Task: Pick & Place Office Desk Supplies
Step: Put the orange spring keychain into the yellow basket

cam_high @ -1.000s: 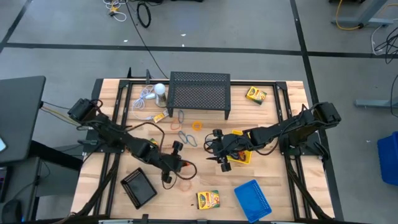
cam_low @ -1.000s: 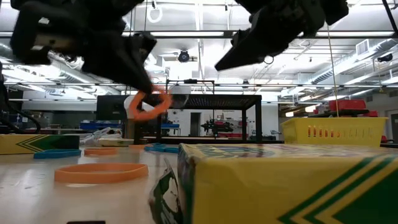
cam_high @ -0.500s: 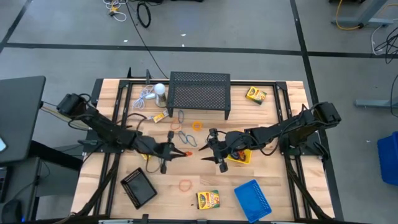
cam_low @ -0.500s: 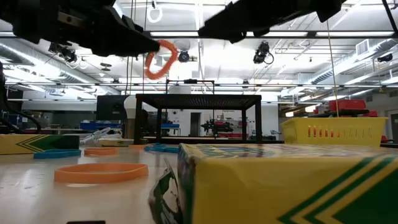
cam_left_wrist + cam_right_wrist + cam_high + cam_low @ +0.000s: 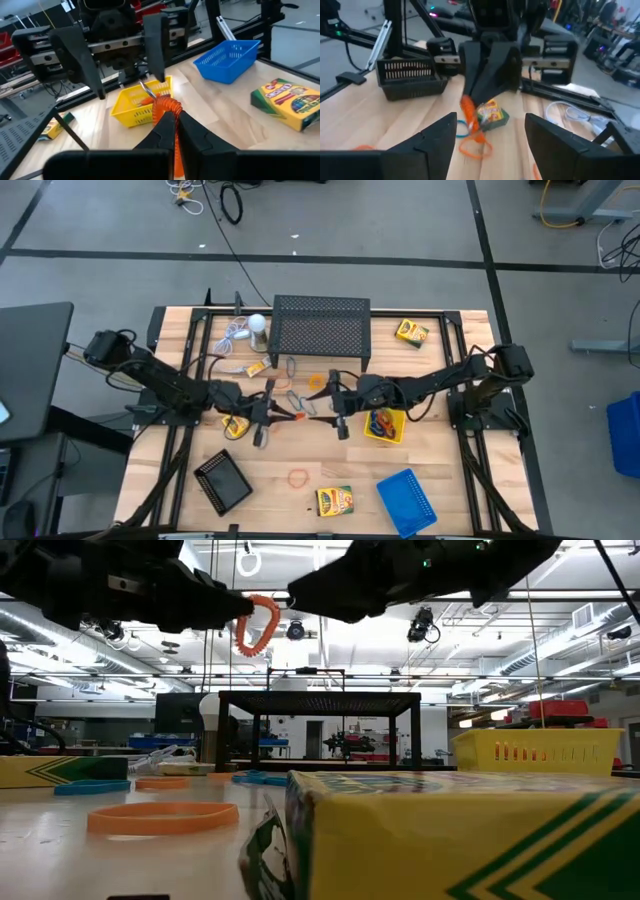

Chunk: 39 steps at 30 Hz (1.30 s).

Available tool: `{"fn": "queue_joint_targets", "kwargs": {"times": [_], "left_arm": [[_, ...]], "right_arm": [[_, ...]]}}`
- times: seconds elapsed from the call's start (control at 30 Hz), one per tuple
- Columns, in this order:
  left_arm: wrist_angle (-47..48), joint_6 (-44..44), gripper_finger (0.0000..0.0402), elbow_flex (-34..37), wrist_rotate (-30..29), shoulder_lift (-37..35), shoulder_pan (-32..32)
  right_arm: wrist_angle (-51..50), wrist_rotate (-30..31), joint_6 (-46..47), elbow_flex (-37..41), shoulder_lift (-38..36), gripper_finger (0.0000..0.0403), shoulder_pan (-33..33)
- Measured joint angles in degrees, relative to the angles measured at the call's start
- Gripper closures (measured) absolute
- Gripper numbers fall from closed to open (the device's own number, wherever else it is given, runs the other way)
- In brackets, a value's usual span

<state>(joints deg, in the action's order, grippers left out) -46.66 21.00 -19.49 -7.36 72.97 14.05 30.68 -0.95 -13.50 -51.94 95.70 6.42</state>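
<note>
Two grippers are seen facing each other above the middle of the bench [image 5: 180, 330], tips close together. The left gripper [image 5: 296, 418] is pressed together on an orange rubber band [image 5: 257, 624], which is held clear of the bench surface and hangs from the fingertips in the low view. The right gripper [image 5: 312, 405] is spread wide, its fingers [image 5: 437, 135] standing on either side of the band without touching it, as far as can be told.

A yellow tray [image 5: 385, 425] is located just beside the right arm and holds several coloured bands. A blue tray [image 5: 407, 498] lies near the front edge, and a black tray [image 5: 222, 480] lies at the front left. One crayon box [image 5: 334, 500] rests between the black and blue trays; another [image 5: 411, 332] sits at the far right. The Crayola printing on one of the boxes can be read. A second orange band [image 5: 298, 476] lies flat on the bench near the front. More loose bands [image 5: 296, 400] lie in front of the black mesh stand [image 5: 320, 328].
</note>
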Motion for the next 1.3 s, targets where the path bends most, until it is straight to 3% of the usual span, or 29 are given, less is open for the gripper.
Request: {"fn": "queue_joint_targets", "kwargs": {"times": [0.27,0.87,1.3], "left_arm": [[-1.7,-0.2,0.0394,0.0,4.3,0.0,-3.8],[-5.7,-2.4,0.0394,-0.2,12.0,0.7,-9.3],[-6.3,-2.4,0.0394,-0.2,12.0,1.1,-9.3]], "right_arm": [[-0.6,-5.2,2.2,0.0,1.4,0.0156,-2.2],[3.4,-8.5,1.7,0.0,2.6,0.0157,-4.1],[6.4,-10.0,2.1,-0.1,3.1,0.0209,-4.4]]}}
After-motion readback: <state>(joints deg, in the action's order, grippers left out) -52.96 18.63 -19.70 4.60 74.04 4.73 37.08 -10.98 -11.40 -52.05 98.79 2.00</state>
